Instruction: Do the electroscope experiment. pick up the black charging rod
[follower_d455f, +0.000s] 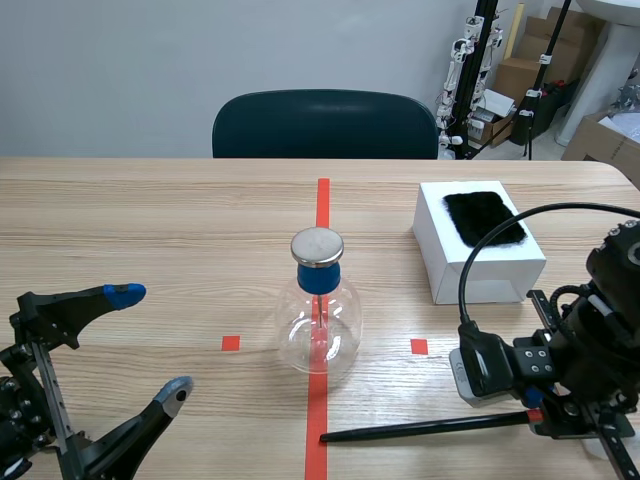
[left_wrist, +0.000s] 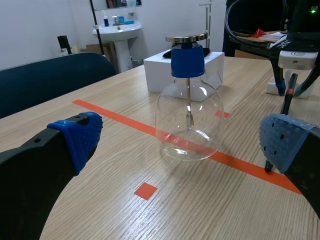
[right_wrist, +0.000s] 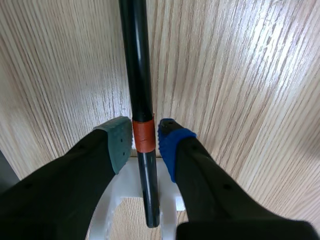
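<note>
The black charging rod (follower_d455f: 420, 428) lies low over the near table, right of the red centre line, its free tip toward the line. My right gripper (follower_d455f: 536, 412) is closing on its right end. In the right wrist view the rod (right_wrist: 137, 60) runs straight ahead, and the gripper (right_wrist: 144, 140) is closing on its orange band between a grey-green pad (right_wrist: 119, 142) and a blue pad (right_wrist: 169, 140). My left gripper (follower_d455f: 150, 343) stands open at the near left with nothing in it. In the left wrist view that gripper (left_wrist: 182, 142) faces the flask, with the rod (left_wrist: 280, 125) beyond.
A glass electroscope flask (follower_d455f: 318, 320) with a blue stopper and metal cap stands on the red line at mid-table. A white box (follower_d455f: 480, 265) topped with black fur (follower_d455f: 484, 218) sits at the right. A white stand (right_wrist: 116, 210) lies under the rod's right end. A dark chair (follower_d455f: 325, 125) stands behind the table.
</note>
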